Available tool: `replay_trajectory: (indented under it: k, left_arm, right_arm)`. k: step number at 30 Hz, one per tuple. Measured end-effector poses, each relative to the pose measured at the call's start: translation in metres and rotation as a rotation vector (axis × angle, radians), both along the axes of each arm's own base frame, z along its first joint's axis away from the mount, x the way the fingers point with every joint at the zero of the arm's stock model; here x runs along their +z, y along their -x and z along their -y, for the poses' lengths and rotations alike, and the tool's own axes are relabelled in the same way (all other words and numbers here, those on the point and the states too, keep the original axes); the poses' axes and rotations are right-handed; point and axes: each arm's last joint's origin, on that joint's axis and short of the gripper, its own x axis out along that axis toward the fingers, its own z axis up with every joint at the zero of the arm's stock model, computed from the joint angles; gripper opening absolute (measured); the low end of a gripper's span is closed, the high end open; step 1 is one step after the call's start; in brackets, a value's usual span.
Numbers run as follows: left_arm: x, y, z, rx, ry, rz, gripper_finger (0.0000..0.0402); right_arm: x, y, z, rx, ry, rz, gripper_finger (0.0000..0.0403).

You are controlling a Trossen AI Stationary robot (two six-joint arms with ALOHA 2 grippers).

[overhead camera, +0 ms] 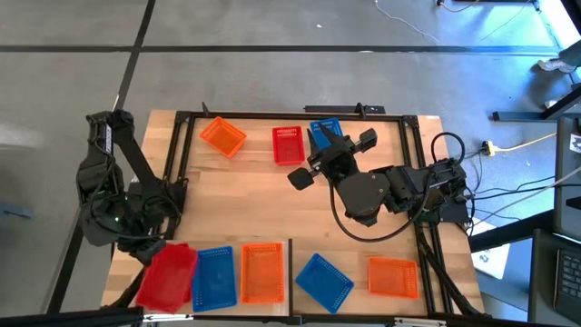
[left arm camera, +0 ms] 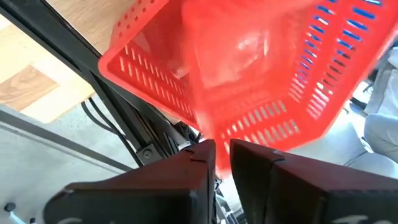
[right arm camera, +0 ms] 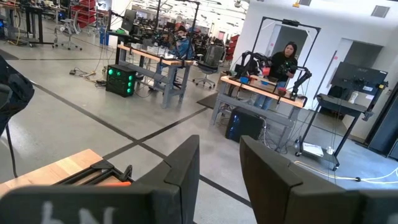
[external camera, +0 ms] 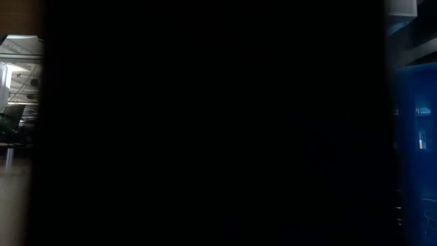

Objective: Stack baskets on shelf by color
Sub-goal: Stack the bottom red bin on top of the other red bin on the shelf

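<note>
**Red basket at the left gripper's fingertips**

Up close, left gripper fingers sit barely parted right at the red basket rim; a pinch can't be confirmed. That basket's at 7 o'clock on the table. Right gripper, spread and empty, hangs near 12 o'clock.

Table is showing nine baskets in high view: three orange baskets, three red baskets, three blue baskets, plus two arms.
</note>
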Motion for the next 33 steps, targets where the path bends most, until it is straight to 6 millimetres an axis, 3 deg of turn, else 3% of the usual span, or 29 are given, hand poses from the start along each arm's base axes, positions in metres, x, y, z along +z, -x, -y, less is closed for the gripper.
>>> replay_trajectory:
  k: [11,19,27,33]
  left_arm:
    - [0.004,0.001,-0.003,0.012,0.032,0.014,0.0042]
    - [0.025,-0.006,-0.008,0.012,-0.071,0.436,0.0042]
    - [0.012,-0.022,0.013,-0.126,-0.211,0.493,0.0043]
    - [0.012,-0.03,0.016,-0.142,-0.272,0.588,0.0043]
  right_arm:
    - [0.0,0.0,0.0,0.0,0.0,0.0,0.0117]
    - [0.0,0.0,0.0,0.001,0.011,-0.019,0.0117]
    - [0.0,0.0,0.0,0.001,0.01,-0.018,0.0117]
    - [0.001,-0.001,0.001,-0.001,0.004,-0.006,0.0117]
